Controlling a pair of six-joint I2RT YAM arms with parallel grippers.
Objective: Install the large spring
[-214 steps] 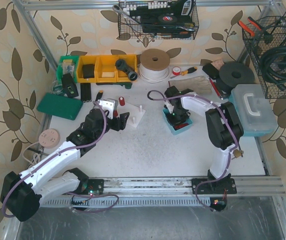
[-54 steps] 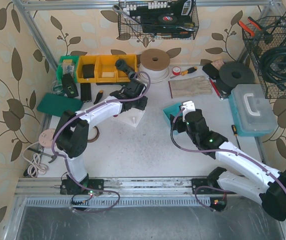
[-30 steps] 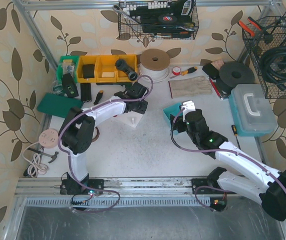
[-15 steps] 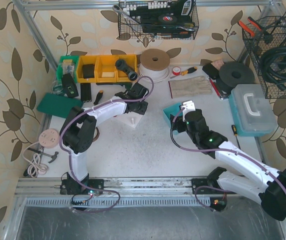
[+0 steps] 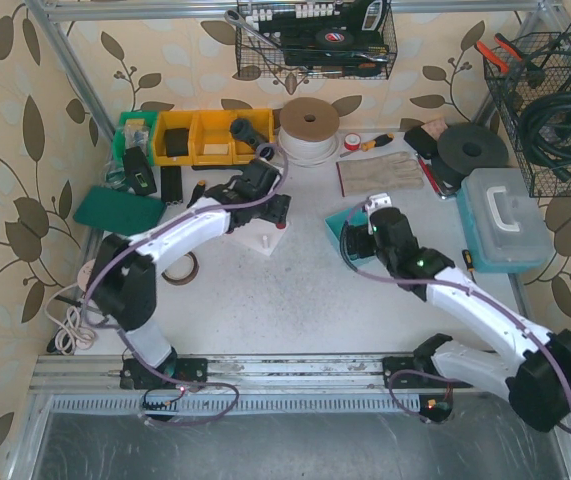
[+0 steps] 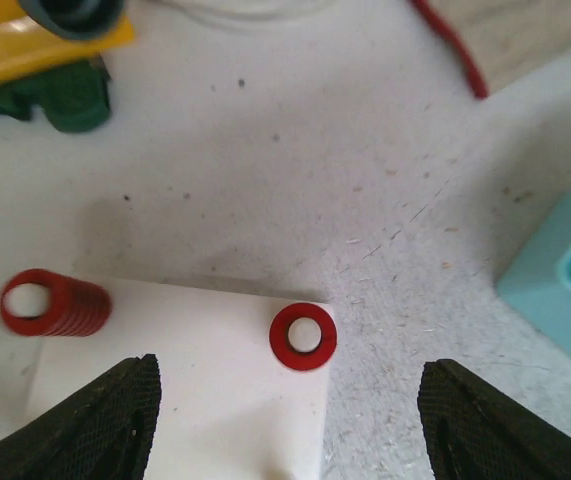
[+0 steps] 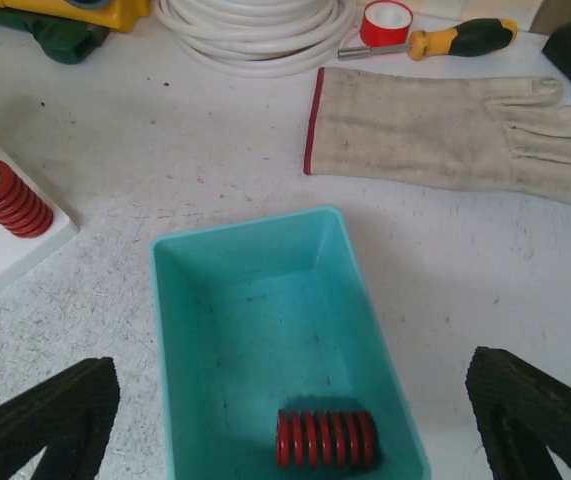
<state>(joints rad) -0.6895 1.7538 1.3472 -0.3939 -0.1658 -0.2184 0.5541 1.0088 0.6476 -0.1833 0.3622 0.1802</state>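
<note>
Left wrist: left gripper (image 6: pixel 287 400) wide, empty, over large spring (image 6: pixel 303 337) seated on white base (image 6: pixel 195 400) peg
Peg holds it, no grip needed; right gripper (image 7: pixel 290 385) wide above teal bin (image 7: pixel 255 250), spare spring (image 7: pixel 325 438) inside

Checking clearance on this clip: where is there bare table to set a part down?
Bare tabletop runs from the white peg block and teal bin forward to the front rail. Crowded at the back: yellow bins, cable coil, glove.
</note>
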